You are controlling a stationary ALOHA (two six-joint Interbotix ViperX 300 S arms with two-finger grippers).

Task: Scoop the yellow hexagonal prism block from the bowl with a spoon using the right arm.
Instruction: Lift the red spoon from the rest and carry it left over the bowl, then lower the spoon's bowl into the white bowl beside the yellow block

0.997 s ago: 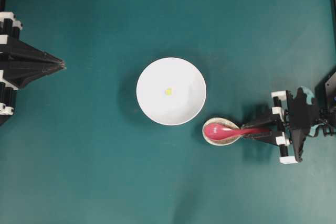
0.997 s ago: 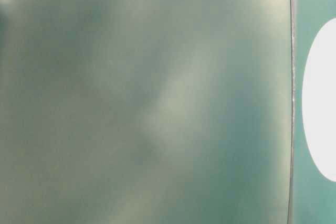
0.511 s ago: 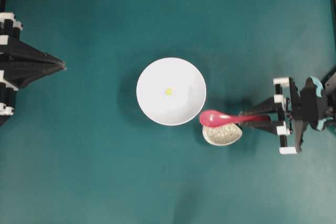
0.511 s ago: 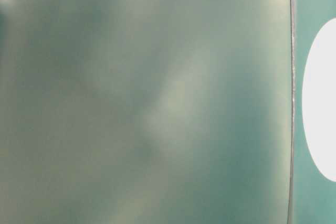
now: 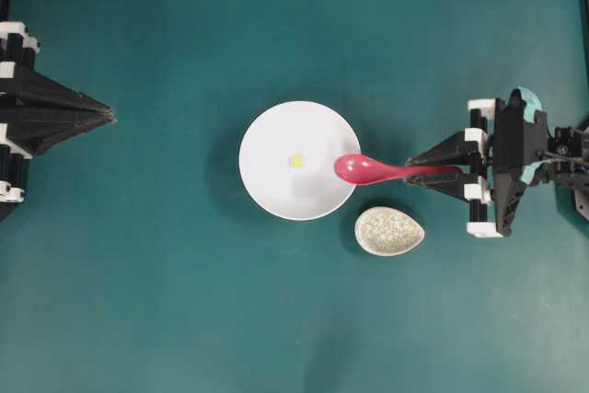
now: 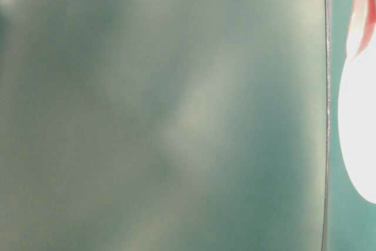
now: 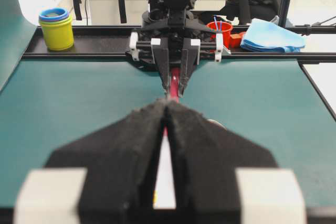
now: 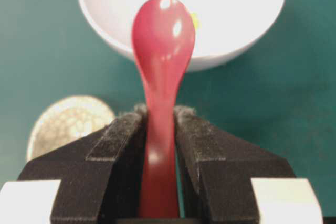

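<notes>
Spoon [image 5: 373, 169] handle clamped in right end effector [image 5: 433, 170], scoop over bowl [image 5: 276, 186] rim

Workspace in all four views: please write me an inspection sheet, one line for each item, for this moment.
Surface: teal table mat, no spills seen.
Job's things: yellow hexagonal prism block lies inside the white bowl; red spoon is held by its handle, its scoop over the bowl's right rim.
Clutter: speckled spoon rest beside the bowl, with nothing in it.
End effectors: right end effector shut on the spoon; left end effector shut, holding nothing, far from the bowl.
Cables: nothing seen on the mat.
Surroundings: yellow cup, red cup and blue cloth beyond the table edge.
</notes>
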